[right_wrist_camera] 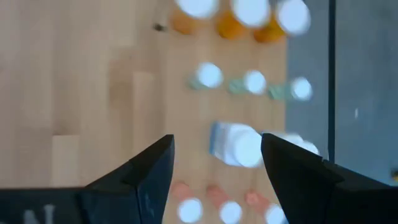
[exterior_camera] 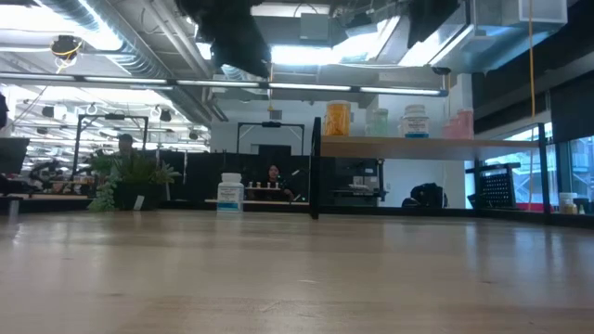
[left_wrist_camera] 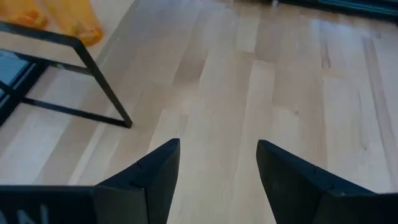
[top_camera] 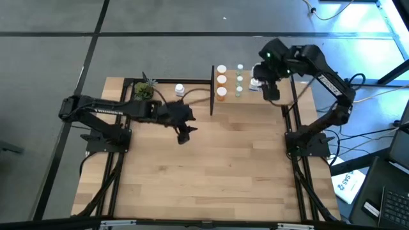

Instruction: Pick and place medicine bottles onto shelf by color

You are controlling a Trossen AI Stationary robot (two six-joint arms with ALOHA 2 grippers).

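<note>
The shelf [top_camera: 281, 96] stands at the table's far right, a light board on a black frame. On it stand medicine bottles in rows by color: orange [top_camera: 221, 80], green [top_camera: 239, 80], white [right_wrist_camera: 239, 146] and pinkish-red [right_wrist_camera: 217, 202]. One white bottle [top_camera: 179, 90] stands upright on the table, left of the shelf. My right gripper [top_camera: 271, 92] hangs open above the shelf's white row [right_wrist_camera: 217, 140], holding nothing. My left gripper [top_camera: 184, 135] is open over bare table, near the shelf's left leg [left_wrist_camera: 217, 146].
A small potted plant [top_camera: 144, 91] sits at the far left of the table, beside the lone white bottle. The shelf's black frame leg [left_wrist_camera: 93, 74] stands just ahead of my left gripper. The table's wide near half [top_camera: 204, 185] is bare wood.
</note>
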